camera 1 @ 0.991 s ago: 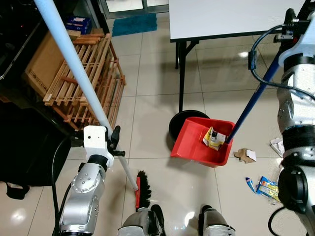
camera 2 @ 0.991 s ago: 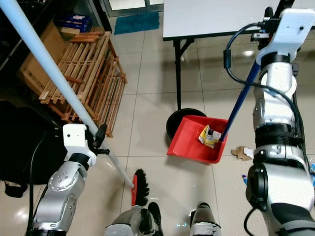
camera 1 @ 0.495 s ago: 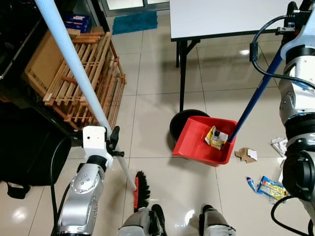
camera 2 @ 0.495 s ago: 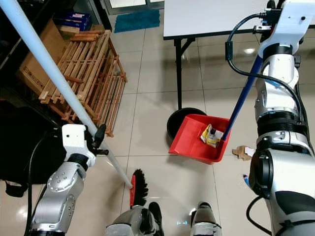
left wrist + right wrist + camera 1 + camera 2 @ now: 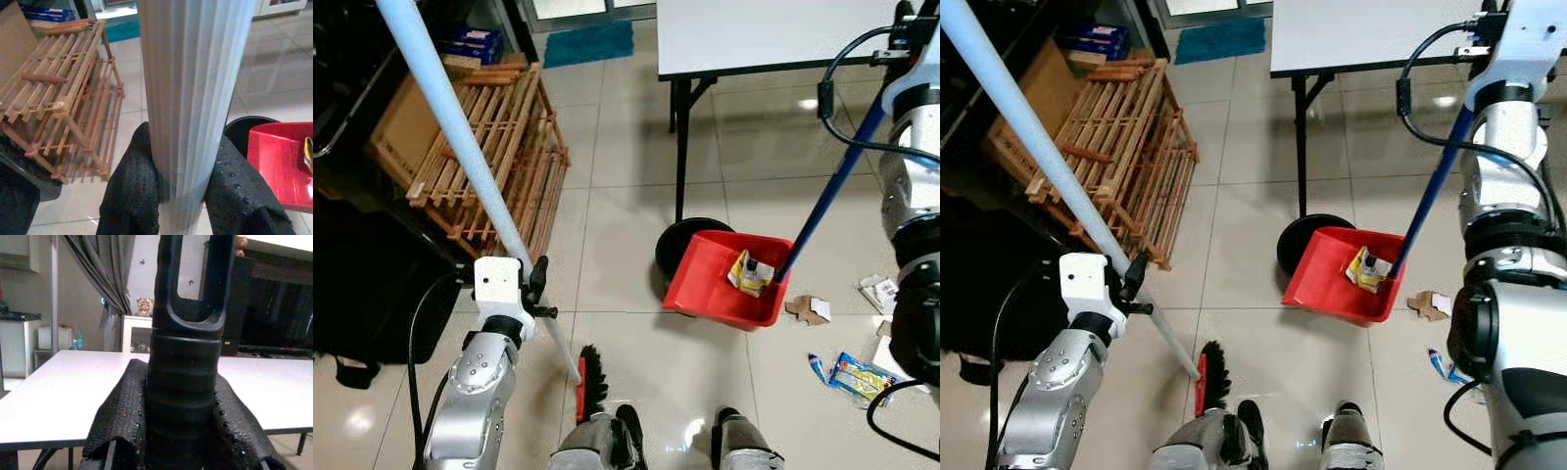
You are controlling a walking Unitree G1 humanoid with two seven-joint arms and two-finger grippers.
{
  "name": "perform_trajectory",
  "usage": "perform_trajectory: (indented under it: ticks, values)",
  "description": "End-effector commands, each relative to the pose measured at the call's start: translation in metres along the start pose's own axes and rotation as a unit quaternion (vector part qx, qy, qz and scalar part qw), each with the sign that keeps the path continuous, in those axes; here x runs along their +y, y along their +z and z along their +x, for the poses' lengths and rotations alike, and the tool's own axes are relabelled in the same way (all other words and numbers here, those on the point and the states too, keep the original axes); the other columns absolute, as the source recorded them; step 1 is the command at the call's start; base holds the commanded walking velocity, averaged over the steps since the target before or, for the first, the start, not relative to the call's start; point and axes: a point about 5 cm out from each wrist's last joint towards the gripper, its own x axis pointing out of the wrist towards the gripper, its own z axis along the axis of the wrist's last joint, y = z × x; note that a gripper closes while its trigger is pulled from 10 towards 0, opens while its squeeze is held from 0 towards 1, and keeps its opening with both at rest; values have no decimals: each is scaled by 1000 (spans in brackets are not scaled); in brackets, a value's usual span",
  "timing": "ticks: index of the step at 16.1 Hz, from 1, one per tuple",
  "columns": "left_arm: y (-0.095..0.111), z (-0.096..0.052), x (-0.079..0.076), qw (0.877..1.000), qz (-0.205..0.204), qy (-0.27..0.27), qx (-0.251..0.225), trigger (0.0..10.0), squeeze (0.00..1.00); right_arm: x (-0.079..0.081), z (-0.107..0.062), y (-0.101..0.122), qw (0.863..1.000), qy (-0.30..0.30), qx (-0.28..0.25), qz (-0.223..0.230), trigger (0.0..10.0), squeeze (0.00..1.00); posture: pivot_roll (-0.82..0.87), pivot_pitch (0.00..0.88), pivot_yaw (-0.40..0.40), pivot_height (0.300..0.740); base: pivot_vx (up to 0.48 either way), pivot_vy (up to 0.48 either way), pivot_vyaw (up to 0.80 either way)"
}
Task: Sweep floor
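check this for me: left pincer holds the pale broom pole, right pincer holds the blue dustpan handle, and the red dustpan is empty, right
Not quite: the red dustpan is not empty. The left eye view shows a yellow carton lying in it. The rest holds: the left pincer is shut on the pale broom pole, and the right pincer on the blue dustpan handle.

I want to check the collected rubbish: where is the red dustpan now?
In the eye views the red dustpan is held above the tiled floor right of centre, before a black round bin under the white table.
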Motion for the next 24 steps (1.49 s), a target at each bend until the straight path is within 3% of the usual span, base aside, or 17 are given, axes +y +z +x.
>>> perform_trajectory:
  ticks: [1,8,17,19,24]
  values:
    - [6,-3,5,1000,10,5,-10,10000,0,1,-2,-8,999,23,22,-43,10000,0,-100,251,191,740,0,0,0]
    - [6,-3,2,1000,7,7,-10,10000,0,0,-3,-13,998,24,40,-46,10000,0,-99,255,188,740,0,0,0]
    - [5,-5,1,1000,6,10,-6,10000,0,-13,14,13,994,13,16,-105,10000,0,-106,269,180,740,0,0,0]
    - [4,-6,0,1000,6,11,-5,10000,0,-10,13,7,991,31,37,-124,10000,0,-105,270,179,740,0,0,0]
    - [4,-7,2,1000,8,16,-5,10000,0,-3,14,14,976,57,5,-209,10000,0,-103,278,175,740,0,0,0]
